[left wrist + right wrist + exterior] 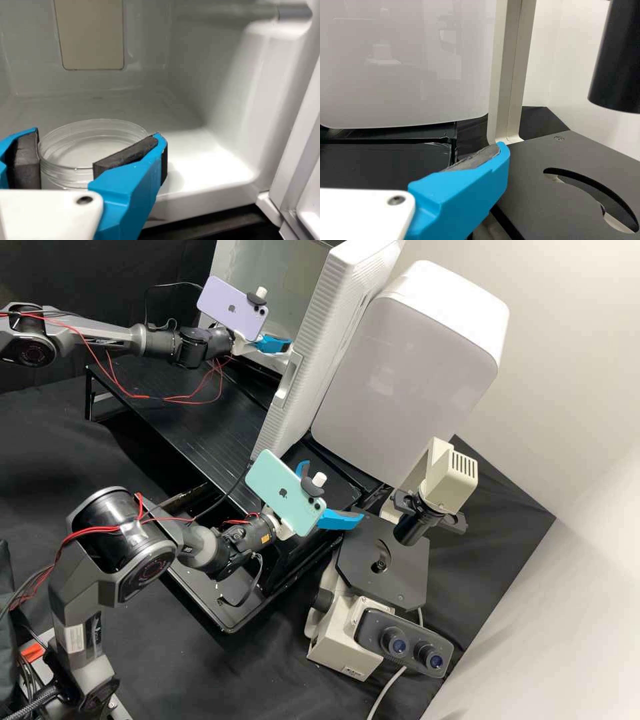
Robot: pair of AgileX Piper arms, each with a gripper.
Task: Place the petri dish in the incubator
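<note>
A clear round petri dish sits between the two blue fingers of my left gripper, which is shut on it with a dark pad on each side. The dish is just inside the white incubator chamber, low over its floor; I cannot tell whether it touches. In the high view my left gripper is at the incubator's opening, beside the open ribbed door. My right gripper hangs open and empty over the near edge of the microscope stage, one blue finger showing.
A white inverted microscope with a black stage stands at the front right. A large white box-shaped unit stands next to the incubator door. A raised black shelf runs under both arms. Red cables trail over it.
</note>
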